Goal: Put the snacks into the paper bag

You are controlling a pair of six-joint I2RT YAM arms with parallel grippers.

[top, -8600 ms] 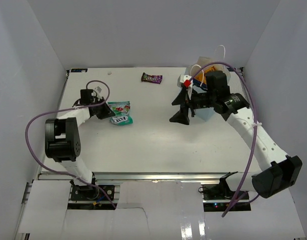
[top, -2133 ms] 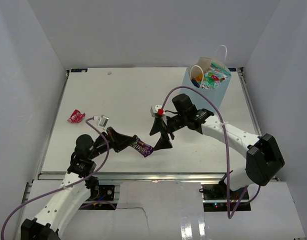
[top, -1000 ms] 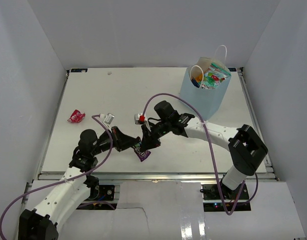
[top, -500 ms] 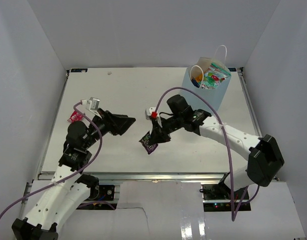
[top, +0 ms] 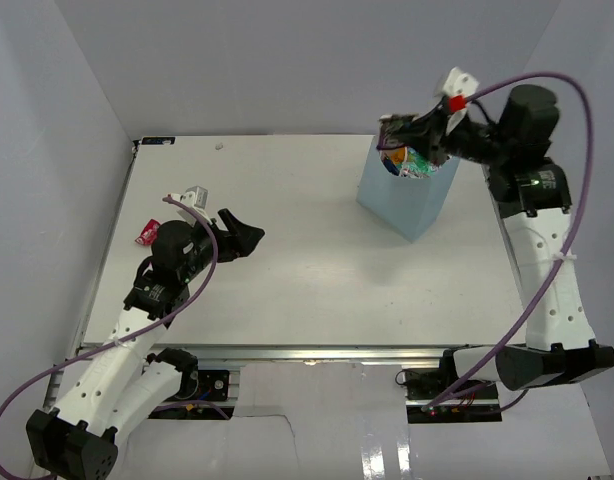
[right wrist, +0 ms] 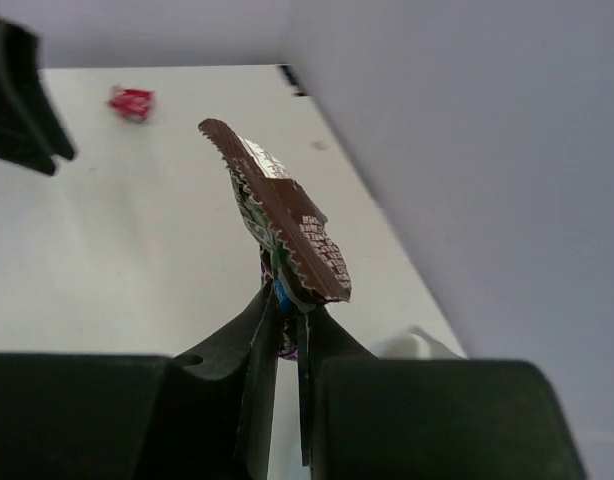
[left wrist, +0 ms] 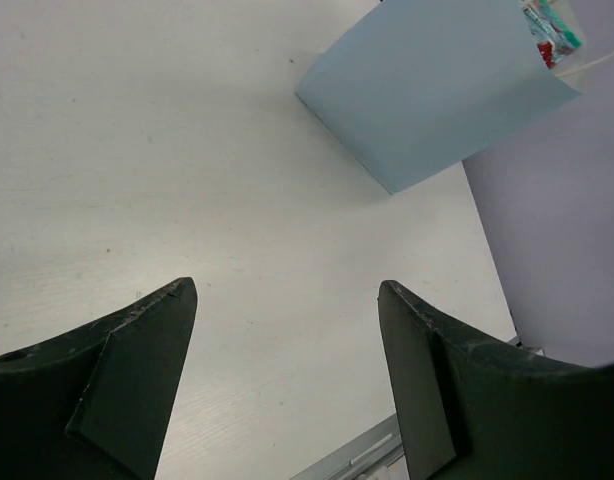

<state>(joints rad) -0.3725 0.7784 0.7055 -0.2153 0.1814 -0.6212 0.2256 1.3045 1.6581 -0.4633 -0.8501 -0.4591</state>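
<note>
The left arm (top: 107, 365) and right arm (top: 547, 290) had white links and bulky black joint housings, each trailed by a looping purple cable (top: 552, 75). The left pincer (top: 245, 230) and right pincer (top: 417, 132) bore matte black wedge-shaped fingers (left wrist: 137, 370). A red tab (top: 455, 103) marked the right wrist.

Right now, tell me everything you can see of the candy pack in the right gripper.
The candy pack is a small glossy foil packet, dark brownish, with a crimped zigzag end seam and flecks of green and blue print near the grip. It stands on edge, tilted, pinched at its lower end by the right gripper, in the air near the mouth of the light blue paper bag. Nothing else touches it.
</note>
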